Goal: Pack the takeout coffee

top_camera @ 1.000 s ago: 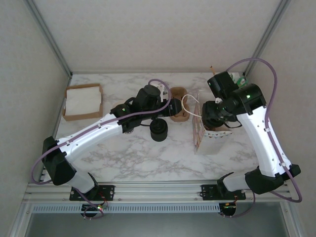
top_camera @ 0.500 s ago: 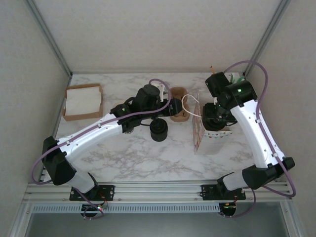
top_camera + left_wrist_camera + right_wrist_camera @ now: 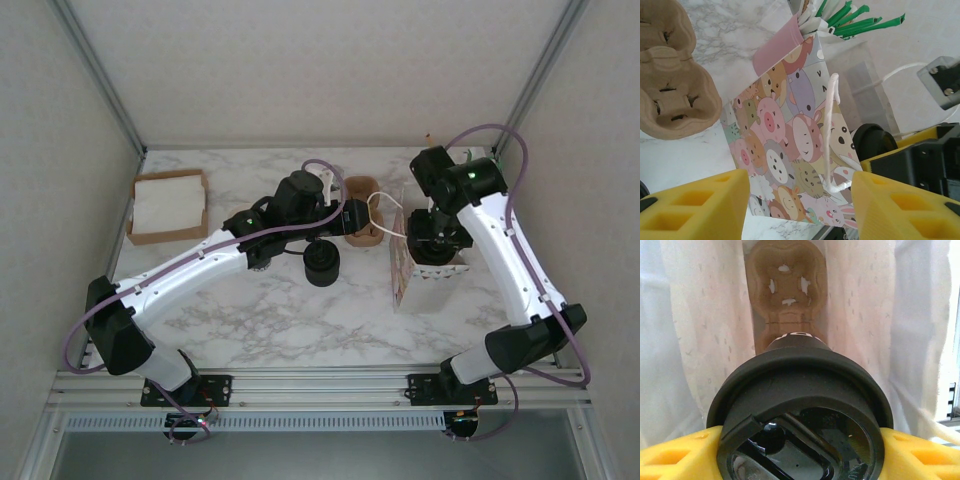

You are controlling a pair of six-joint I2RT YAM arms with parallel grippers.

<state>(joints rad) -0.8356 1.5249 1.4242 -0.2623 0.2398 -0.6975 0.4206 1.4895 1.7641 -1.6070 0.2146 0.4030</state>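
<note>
The takeout coffee (image 3: 797, 390) is inside the paper bag (image 3: 695, 320), between its white walls. The right claw (image 3: 797, 452) carries it, with its yellow fingers (image 3: 675, 455) closed on the cup from both sides. Compared with one second ago, the right arm has pulled its forearm in and now stands steeper over the bag in the top view, while the claw has stayed at the mouth of the bag. The left arm has not moved. This probably means that the cup is on its way down and the packing is near its end: it remains to seat the cup and let it go. The black lid (image 3: 765, 375) faces up, toward the wrist camera, so the long axis of the cup runs from top to bottom along the depth of the bag. The cup seems close to upright, though a small tilt cannot be excluded. Its lower end points to a cardboard carrier (image 3: 785, 285) that lies at the bottom of the bag. Outside, the left claw (image 3: 797, 202) is wide with nothing in it, near the cartoon side of the bag and its string handle (image 3: 830, 130). A second carrier (image 3: 670, 85) lies on the counter (image 3: 300, 320) just beside the bag.
</note>
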